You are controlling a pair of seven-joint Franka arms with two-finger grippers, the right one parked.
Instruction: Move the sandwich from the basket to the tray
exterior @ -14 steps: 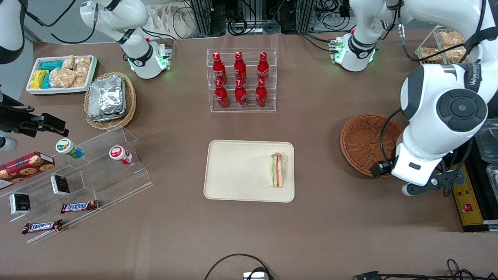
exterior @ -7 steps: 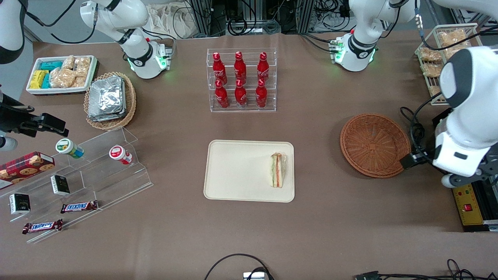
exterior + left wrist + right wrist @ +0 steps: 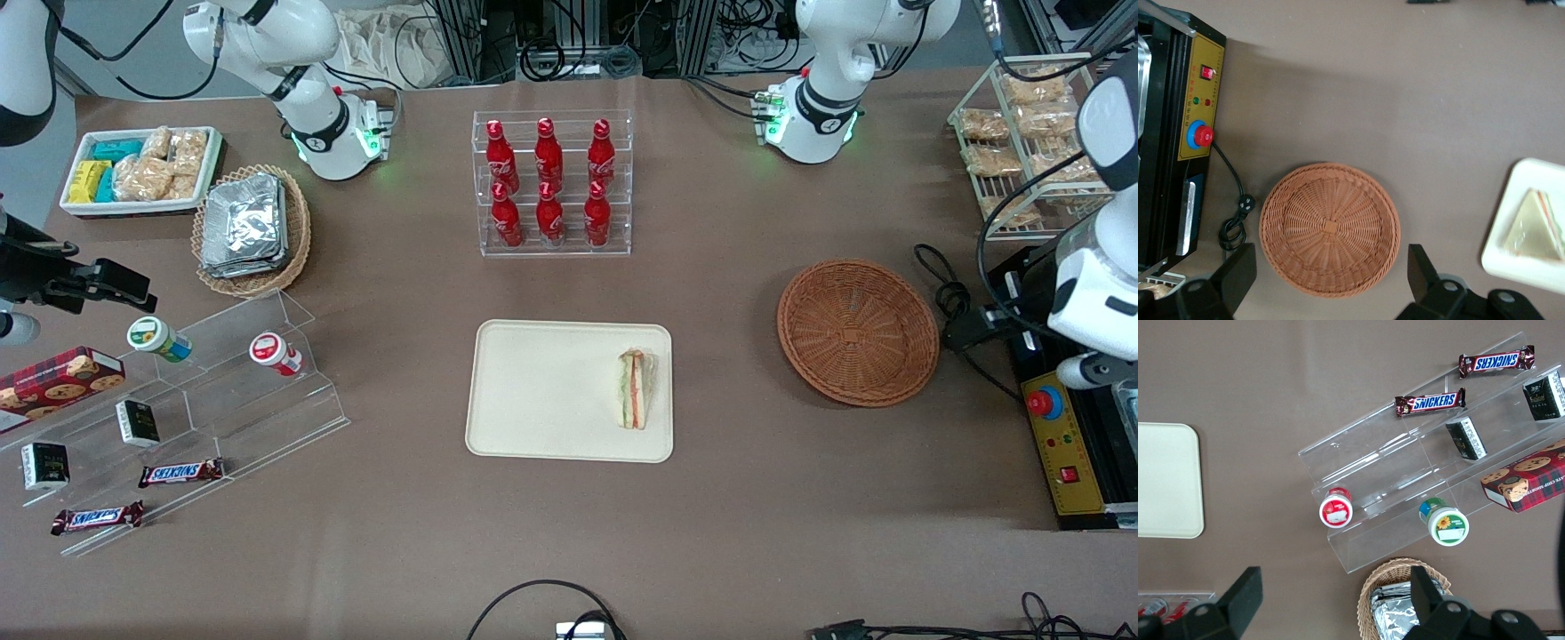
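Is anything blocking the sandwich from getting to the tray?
No. The sandwich already lies on the tray, and the basket is empty. The gripper hangs open above the basket, holding nothing.

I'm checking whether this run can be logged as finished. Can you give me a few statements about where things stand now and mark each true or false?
1. The sandwich lies on the tray. True.
2. The basket holds a second sandwich. False: nothing lies in it.
3. The end effector is shut on the sandwich. False: it is open, holds nothing and hangs above the basket, toward the working arm's end of the table.
4. The sandwich sits at the tray's end nearer the basket. True.
5. The basket rests on the tray. False: it stands apart on the table, beside the tray.
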